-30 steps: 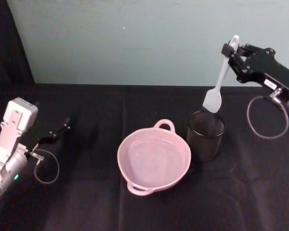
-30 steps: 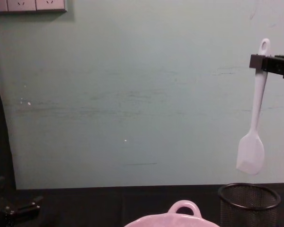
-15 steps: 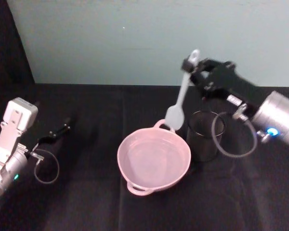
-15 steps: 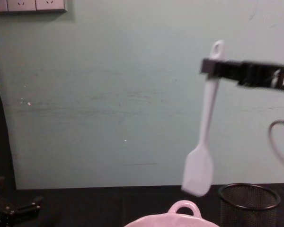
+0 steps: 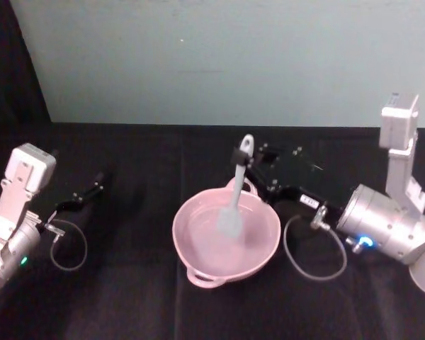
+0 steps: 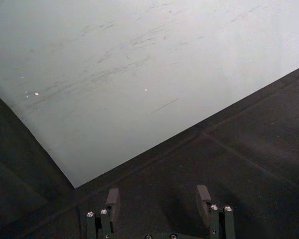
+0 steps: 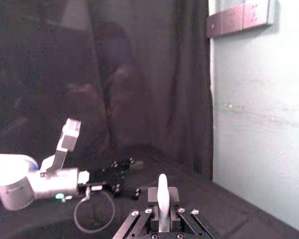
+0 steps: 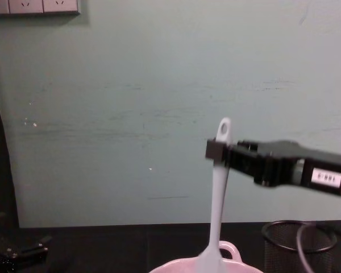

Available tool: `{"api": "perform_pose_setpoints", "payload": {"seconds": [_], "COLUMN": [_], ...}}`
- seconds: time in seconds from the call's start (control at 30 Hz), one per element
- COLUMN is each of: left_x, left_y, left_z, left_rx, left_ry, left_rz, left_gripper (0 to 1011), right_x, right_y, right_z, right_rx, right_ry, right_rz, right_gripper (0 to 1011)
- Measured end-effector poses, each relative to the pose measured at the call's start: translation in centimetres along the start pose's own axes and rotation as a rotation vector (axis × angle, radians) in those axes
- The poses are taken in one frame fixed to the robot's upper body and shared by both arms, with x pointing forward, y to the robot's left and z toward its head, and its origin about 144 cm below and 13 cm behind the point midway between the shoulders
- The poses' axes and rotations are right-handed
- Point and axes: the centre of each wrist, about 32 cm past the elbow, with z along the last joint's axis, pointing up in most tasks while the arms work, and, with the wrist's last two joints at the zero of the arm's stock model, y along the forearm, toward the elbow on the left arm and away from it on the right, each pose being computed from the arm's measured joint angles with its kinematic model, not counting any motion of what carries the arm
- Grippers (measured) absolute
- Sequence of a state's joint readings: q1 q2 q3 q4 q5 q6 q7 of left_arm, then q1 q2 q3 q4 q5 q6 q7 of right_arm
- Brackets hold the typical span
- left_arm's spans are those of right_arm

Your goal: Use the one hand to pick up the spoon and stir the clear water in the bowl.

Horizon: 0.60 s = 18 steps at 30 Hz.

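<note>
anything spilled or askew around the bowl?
Nothing stands out. The bowl sits level, no spill showing on the black cloth; the right gripper holds the spoon near upright, blade inside the bowl. The mesh cup stands upright. The left gripper is parked open at the left.

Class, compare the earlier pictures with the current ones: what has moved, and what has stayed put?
The right gripper, shut on the spoon, carried it leftward from above the mesh cup and lowered its blade into the bowl. Bowl, cup and the parked left gripper stayed put.
</note>
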<state>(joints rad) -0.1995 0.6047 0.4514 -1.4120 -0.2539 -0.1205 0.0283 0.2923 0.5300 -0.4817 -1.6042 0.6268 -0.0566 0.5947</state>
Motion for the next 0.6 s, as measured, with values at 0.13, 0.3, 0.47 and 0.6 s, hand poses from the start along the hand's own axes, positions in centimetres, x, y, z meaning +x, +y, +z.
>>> {"api": "perform_pose_setpoints", "payload": {"seconds": [0.13,0.3,0.47,0.6], "left_x": [0.0,0.0,0.0,0.0], "left_y": [0.0,0.0,0.0,0.0], "left_z": [0.0,0.0,0.0,0.0], "left_rx": [0.0,0.0,0.0,0.0], "left_ry": [0.0,0.0,0.0,0.0], "left_rz": [0.0,0.0,0.0,0.0], "left_gripper": [1005,1005,1005,1005], "right_x": [-0.2,-0.5,-0.1,0.4], "right_y": [0.2,0.9,2.4,3.2], "right_z": [-0.6,-1.6,-2.5,-3.2], "right_rx": [-0.014,-0.03,-0.029,-0.026], "right_ry": [0.003,0.02,0.023,0.017], "right_rz": [0.015,0.028,0.028,0.014], "right_gripper": [123,124,123,123]}}
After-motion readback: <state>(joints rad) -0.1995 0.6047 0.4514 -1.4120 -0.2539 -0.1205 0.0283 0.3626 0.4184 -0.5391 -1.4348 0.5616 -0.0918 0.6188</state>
